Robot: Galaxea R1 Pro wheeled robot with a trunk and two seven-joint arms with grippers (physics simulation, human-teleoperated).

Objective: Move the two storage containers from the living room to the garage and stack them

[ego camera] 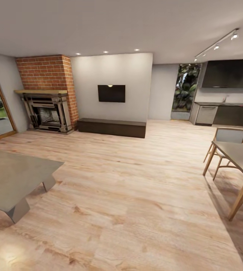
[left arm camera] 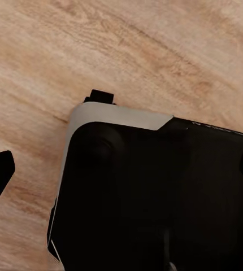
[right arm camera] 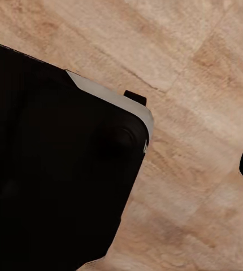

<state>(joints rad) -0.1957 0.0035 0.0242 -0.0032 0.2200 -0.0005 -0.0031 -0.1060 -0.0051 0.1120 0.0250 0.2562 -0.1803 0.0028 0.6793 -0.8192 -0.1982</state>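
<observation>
The wood-plank floor (ego camera: pixel 129 210) is running light and bare under the head camera, nearest the robot. At the near left, a low grey table (ego camera: pixel 12 177) is standing on angled metal legs. At the right edge, a wooden dining table (ego camera: pixel 242 158) is projecting into view with a chair (ego camera: pixel 227 139) standing just behind it.

Farther back, this being the living room, a long dark-brown bench (ego camera: pixel 112 127) is lying along the pale wall, directly below a black wall TV (ego camera: pixel 111 93). Left of the bench, a red brick fireplace (ego camera: pixel 48 94) is rising to the ceiling. At the far right, dark kitchen cabinets (ego camera: pixel 227 109) are lining the back wall. Neither storage container can be made out anywhere in this room from here.

Each wrist camera is looking down on the plank floor and on the robot's dark base (left arm camera: pixel 155 192) with its pale rim. A dark tip is showing at each wrist view's edge; whether the left or right tool is apart or together cannot be told.
</observation>
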